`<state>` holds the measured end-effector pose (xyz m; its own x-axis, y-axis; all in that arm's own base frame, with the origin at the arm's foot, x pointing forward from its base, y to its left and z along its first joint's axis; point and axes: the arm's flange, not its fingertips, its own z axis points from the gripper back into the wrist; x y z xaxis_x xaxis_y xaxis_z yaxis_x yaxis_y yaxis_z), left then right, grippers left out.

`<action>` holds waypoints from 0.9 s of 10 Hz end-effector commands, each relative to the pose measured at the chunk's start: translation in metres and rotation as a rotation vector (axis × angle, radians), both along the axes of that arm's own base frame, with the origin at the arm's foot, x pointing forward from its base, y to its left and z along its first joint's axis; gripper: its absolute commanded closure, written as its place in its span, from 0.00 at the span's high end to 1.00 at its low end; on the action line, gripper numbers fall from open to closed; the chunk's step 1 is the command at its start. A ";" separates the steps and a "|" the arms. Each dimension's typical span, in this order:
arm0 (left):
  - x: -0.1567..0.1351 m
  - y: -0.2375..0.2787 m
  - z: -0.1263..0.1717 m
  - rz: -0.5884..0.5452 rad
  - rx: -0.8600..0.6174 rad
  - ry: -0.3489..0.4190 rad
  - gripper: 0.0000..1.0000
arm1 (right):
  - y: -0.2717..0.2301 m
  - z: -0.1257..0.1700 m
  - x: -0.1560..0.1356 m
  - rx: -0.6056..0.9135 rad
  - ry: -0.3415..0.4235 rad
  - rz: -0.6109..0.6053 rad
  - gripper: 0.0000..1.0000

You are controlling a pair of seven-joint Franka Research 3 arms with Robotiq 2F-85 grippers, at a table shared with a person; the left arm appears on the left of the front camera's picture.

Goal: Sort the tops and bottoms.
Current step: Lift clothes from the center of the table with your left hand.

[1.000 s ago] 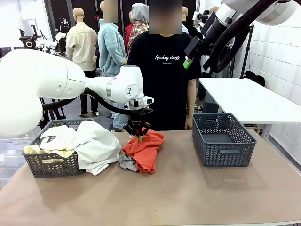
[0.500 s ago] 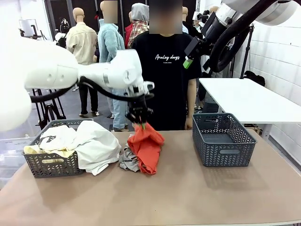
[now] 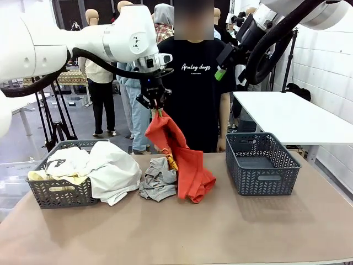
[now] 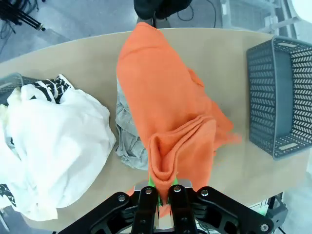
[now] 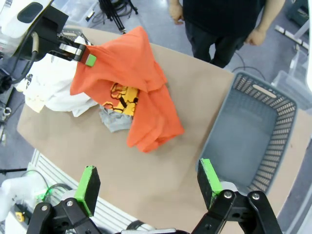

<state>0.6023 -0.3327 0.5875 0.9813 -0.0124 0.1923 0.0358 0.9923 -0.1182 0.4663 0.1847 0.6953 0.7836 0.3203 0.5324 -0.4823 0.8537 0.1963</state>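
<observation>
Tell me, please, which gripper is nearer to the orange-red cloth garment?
Left. The left gripper grips the top of the orange-red cloth garment; the right gripper hangs open above it, apart.

Table (image 3: 220, 232), full basket (image 3: 55, 194), empty basket (image 3: 265, 181), grey garment (image 3: 157, 183)

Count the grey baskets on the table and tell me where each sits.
2. The left basket stands at the robot's left, heaped with white garments; the right basket stands at the robot's right, empty.

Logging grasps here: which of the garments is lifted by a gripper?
The orange-red garment: the left gripper pinches its top, so it hangs. The grey one lies crumpled on the table; the white ones heap at the left basket.
</observation>
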 end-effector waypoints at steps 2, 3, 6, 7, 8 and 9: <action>0.001 0.001 -0.012 -0.009 -0.013 0.034 0.00 | -0.001 -0.005 -0.004 -0.003 0.004 -0.013 1.00; 0.001 0.001 -0.012 -0.009 -0.013 0.034 0.00 | -0.001 -0.005 -0.004 -0.003 0.004 -0.013 1.00; 0.011 0.005 0.065 0.082 0.069 -0.112 0.00 | -0.001 -0.005 -0.004 -0.003 0.004 -0.013 1.00; 0.017 0.009 0.111 0.100 0.116 -0.209 0.00 | -0.001 -0.005 -0.004 -0.003 0.004 -0.013 1.00; 0.021 0.006 0.149 0.070 0.105 -0.284 0.00 | -0.001 -0.005 -0.004 -0.003 0.004 -0.013 1.00; 0.027 0.005 0.179 0.093 0.137 -0.339 0.00 | -0.001 -0.005 -0.004 -0.003 0.004 -0.013 1.00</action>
